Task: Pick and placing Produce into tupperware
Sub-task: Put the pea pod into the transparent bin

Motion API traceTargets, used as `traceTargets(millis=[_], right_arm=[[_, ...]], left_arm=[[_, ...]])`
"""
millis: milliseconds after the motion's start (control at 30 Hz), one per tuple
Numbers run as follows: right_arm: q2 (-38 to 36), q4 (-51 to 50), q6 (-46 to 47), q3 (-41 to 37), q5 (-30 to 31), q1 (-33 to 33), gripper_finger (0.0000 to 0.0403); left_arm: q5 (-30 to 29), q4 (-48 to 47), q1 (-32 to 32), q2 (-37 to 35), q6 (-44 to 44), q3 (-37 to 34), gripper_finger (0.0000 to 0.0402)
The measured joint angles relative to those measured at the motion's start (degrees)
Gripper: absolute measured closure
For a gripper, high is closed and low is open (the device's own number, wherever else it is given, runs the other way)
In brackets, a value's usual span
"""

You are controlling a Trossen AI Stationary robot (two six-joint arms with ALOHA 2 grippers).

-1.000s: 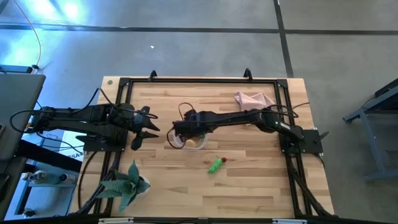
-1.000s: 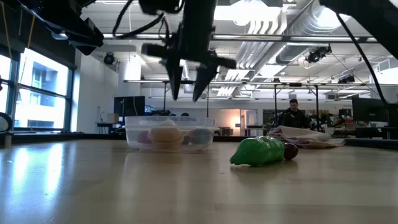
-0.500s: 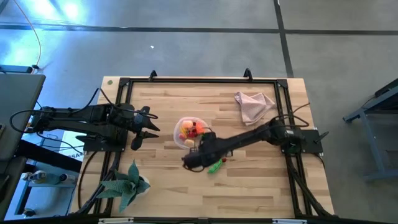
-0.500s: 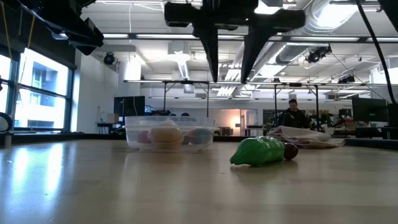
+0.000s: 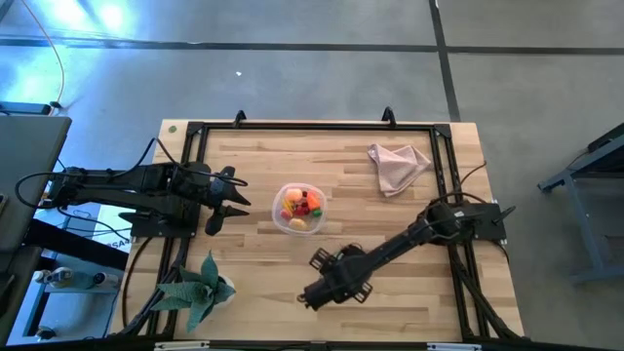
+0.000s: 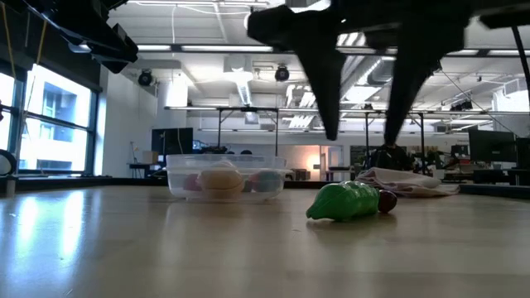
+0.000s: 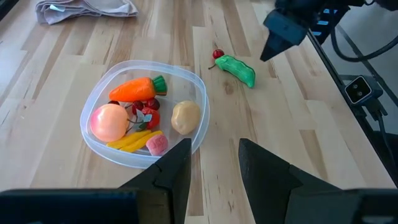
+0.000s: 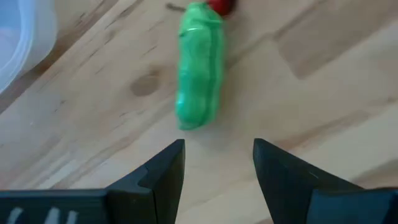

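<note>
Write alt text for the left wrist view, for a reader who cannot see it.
A round clear tupperware on a wooden table holds an orange carrot, a peach-pink fruit, a tan lump, yellow pieces and small red pieces. Beyond it, a green pepper lies on the table beside a red berry. The left gripper is open in the foreground; the right gripper's dark fingers hang past the pepper.

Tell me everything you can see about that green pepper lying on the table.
The green pepper is a smooth, bright green, elongated toy that looks like glossy plastic. It lies flat on its side on the bare wooden table, outside the tupperware. A small red berry sits right against one end; whether it is attached is unclear. Nothing grips the pepper: the right end effector hangs open above the table beside it, empty.
</note>
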Motion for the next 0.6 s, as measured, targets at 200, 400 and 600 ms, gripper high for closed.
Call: traceTargets(millis=[200, 400, 600], right_arm=[[-0.01, -1.84, 4.32, -0.02, -0.18, 0.69, 0.0223], [0.80, -4.05, 1.16, -0.04, 0.45, -1.39, 0.0223], [2.35, -4.97, -2.73, -0.04, 1.36, -3.78, 0.0223]], left_arm=[[0.01, 0.00, 0.01, -0.02, 0.02, 0.00, 0.0279], [0.02, 0.00, 0.00, -0.02, 0.02, 0.00, 0.0279], [0.00, 0.00, 0.02, -0.02, 0.02, 0.00, 0.0279]])
